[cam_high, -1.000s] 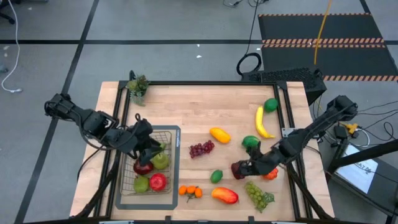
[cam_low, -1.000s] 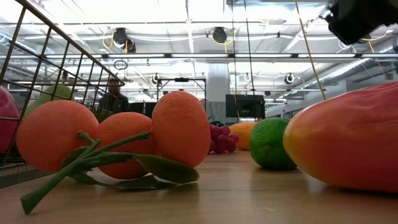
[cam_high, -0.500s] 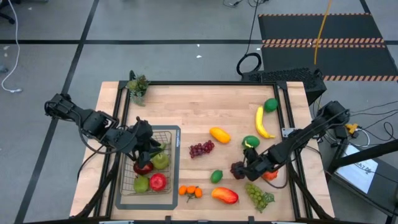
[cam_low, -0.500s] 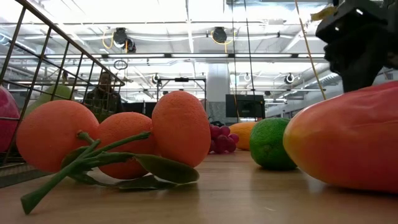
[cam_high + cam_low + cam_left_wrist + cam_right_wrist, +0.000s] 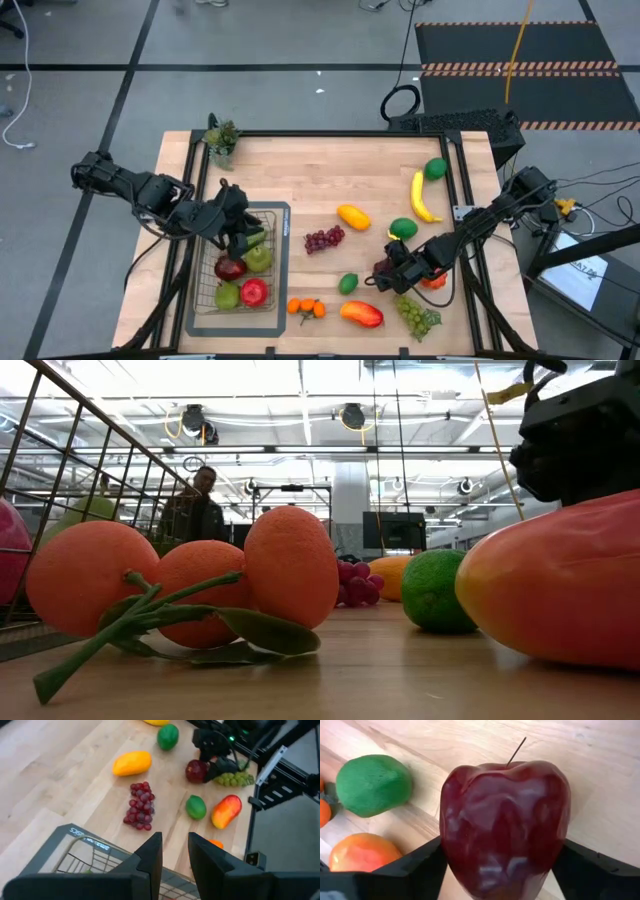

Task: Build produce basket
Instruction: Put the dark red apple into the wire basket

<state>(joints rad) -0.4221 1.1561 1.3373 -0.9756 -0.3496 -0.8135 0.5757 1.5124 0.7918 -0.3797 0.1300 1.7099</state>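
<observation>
R gripper point(image 5: 388, 274) is down on the table point(image 5: 320, 175) well to the right of the basket point(image 5: 240, 262), with its fingers either side of a dark red apple point(image 5: 505, 825). In the R wrist view the apple fills the gap btwn the two dark fingers point(image 5: 415, 870), both seeming to touch its sides, and it stands stem-up on the wood. Whether they're truly clamped can't be told.

L gripper point(image 5: 237, 228) hangs over the far edge of the basket, fingers close together w/ a thin gap showing in its wrist view point(image 5: 175, 855) and most likely a green cucumber btwn them.

Basket sits on a flat grey mat point(image 5: 282, 215) at the table's near-left part. Inside: a dark red apple point(image 5: 229, 267), a green pear point(image 5: 259, 258), another green fruit point(image 5: 227, 295) and a bright red apple point(image 5: 254, 291).

Rest of the produce, placed from the basket: oranges w/ a leafy stem point(image 5: 306, 308) just beside its near right corner; purple grapes point(image 5: 323, 239) near its right side; lime point(image 5: 348, 283) and red-orange mango point(image 5: 361, 314) further right; green grapes point(image 5: 417, 314) beyond those, by the R gripper. Yellow mango point(image 5: 353, 216), a green fruit point(image 5: 402, 229), banana point(image 5: 421, 197) and another green fruit point(image 5: 435, 169) lie well apart, toward the far right. A leafy sprig point(image 5: 221, 138) stands beyond the basket's far side (at the table's far-left corner).

A person point(image 5: 195, 510) shows in the room behind, in the low view.
</observation>
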